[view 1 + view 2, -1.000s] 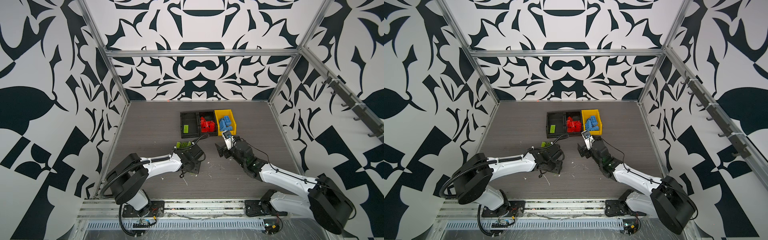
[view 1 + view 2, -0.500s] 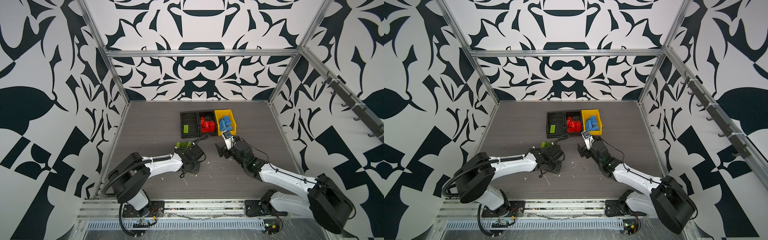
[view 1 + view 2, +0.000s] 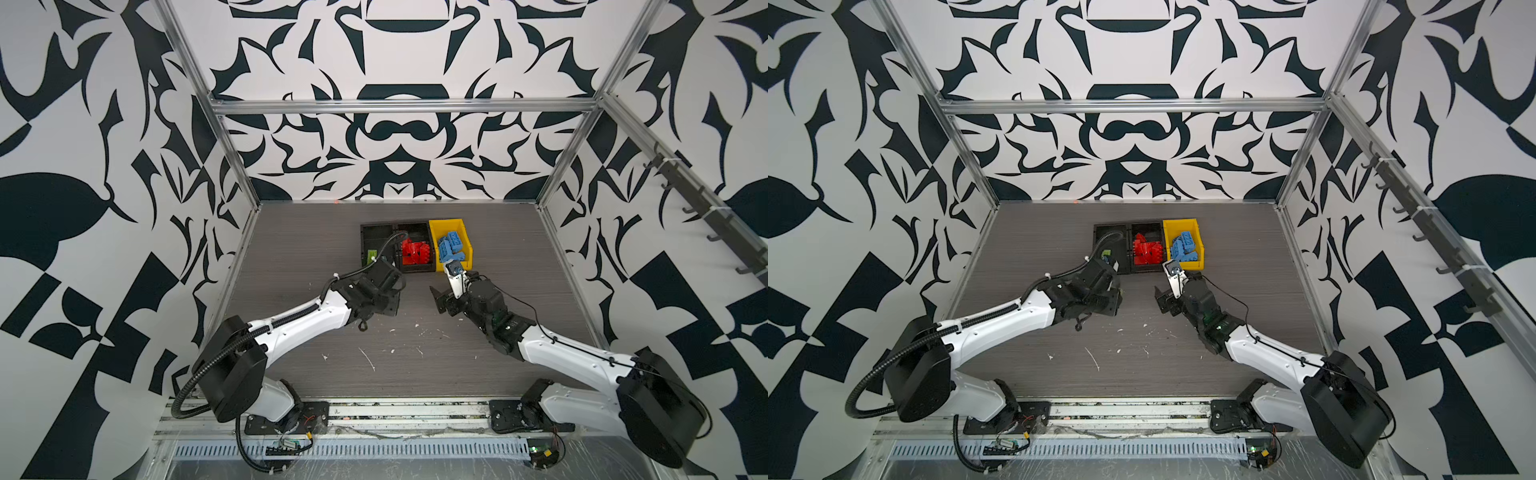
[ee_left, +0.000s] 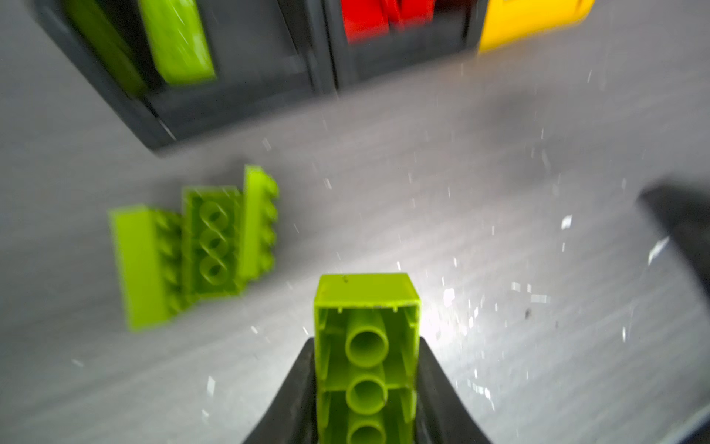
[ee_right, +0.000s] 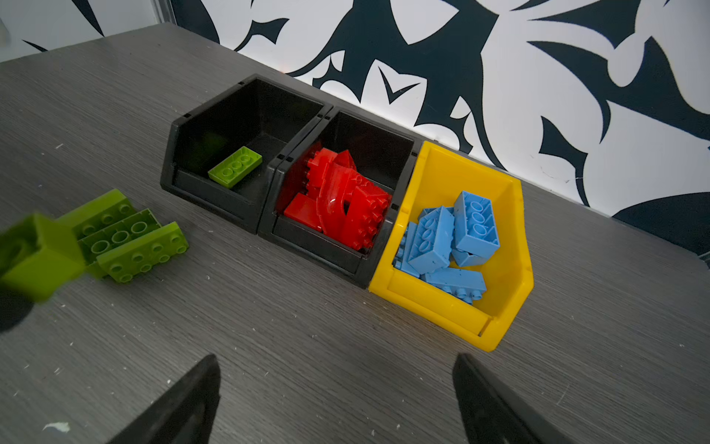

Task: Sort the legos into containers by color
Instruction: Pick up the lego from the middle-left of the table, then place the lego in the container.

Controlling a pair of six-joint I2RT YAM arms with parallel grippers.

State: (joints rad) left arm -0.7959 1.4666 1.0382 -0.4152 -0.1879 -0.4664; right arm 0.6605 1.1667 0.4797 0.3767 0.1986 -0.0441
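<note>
Left claw [image 4: 365,343] clamped on green brick [image 4: 367,303]. Brick seems lifted off tabletop [image 5: 307,326], on near side of left black bin [image 4: 230,111].

Right claw [image 5: 336,363] spread wide, empty, near yellow bin [image 5: 453,311].

Risks:
- Brick pinched at one end, could pivot or slip in carry.
- Low carry could clip bin's front wall.
- Could knock loose greens [image 4: 199,246].

Versus second ago:
- My left claw has closed on brick.
- Arm now hides pile in top views.
- Right claw unmoved.
</note>
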